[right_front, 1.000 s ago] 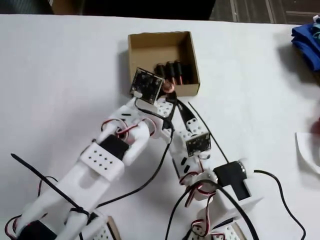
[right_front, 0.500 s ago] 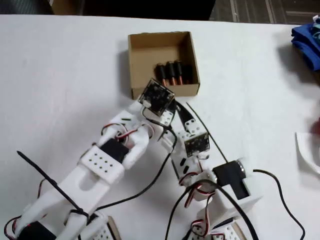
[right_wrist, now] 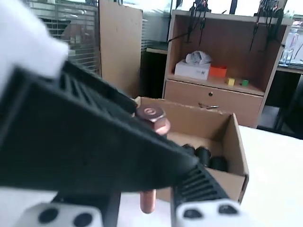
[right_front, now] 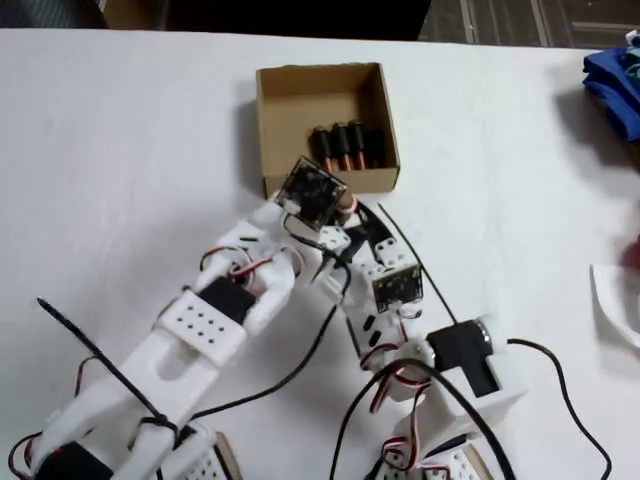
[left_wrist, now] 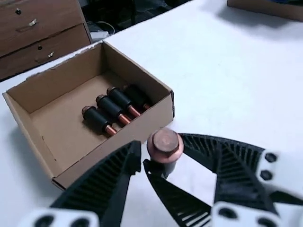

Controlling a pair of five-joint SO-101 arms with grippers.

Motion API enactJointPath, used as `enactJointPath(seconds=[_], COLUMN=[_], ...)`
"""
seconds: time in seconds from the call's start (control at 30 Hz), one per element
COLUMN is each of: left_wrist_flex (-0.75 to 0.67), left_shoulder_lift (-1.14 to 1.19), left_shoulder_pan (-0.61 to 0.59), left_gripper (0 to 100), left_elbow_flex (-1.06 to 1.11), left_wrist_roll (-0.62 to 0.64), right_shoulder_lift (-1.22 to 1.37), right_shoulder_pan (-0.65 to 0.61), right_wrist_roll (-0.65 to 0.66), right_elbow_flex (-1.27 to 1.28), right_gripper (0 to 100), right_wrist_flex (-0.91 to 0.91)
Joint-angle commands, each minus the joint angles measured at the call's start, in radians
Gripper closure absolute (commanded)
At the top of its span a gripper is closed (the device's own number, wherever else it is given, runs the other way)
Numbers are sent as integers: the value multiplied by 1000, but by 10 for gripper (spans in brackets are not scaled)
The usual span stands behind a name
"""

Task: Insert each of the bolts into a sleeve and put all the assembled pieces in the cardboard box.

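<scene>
Just outside the near wall of the cardboard box (right_front: 300, 110), the bolt (right_front: 347, 205) stands over the white table (right_front: 120, 150). It is close to that wall, but I cannot tell if it touches it. The wall is between the bolt and the inside of the box.

The top of the box is open. Four finished pieces (right_front: 345, 148) lie side by side in the near right part of the box. The left part of the box floor is bare. Wide bare table lies to the left of the box and behind it. A blue cloth (right_front: 612, 85) is far off at the right edge of the table. The two arms come in close together at the bolt, and black cables (right_front: 300, 360) hang between them.

The bolt is straight up and down. Its round copper head (left_wrist: 164, 144) is on top. In the right wrist view its copper end (right_wrist: 147, 201) points down. The part under the head looks dark.

The pieces in the box lie flat. They are lined up from the back of the box to the near wall, with their copper ends toward the near wall.

The right gripper pinches the bolt with its tips, just under the head. The left gripper is open around the bolt.
</scene>
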Motion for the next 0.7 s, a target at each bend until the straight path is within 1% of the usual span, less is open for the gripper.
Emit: enactJointPath(seconds=[0.0,0.07,0.13,0.23,0.33,0.4,0.53,0.6,0.67], left_wrist_flex=[3,9,11,32,137,213,374,420,431], left_shoulder_lift=[-14,-14,-14,-15,-15,-15,-15,-15,-15], left_shoulder_pan=[0,-5,-35,-126,-238,-316,-413,-436,-453], left_gripper=[737,737,737,737,737,737,737,737,737], left_elbow_flex=[-79,-128,-180,-246,-308,-321,-275,-228,-174], left_wrist_roll=[-9,-14,-12,-12,-11,-11,-9,-9,-6], right_shoulder_lift=[-4,-4,-4,-4,-4,-12,-5,-15,-15], right_shoulder_pan=[7,7,7,7,7,8,19,38,67], right_wrist_roll=[-8,-8,-8,-3,2,54,244,267,267], right_elbow_flex=[-23,-23,-23,-25,-28,-32,-118,-193,-290], right_gripper=[979,979,979,979,980,980,980,980,980], right_wrist_flex=[-25,-24,-22,-21,-21,-21,-2,84,189])
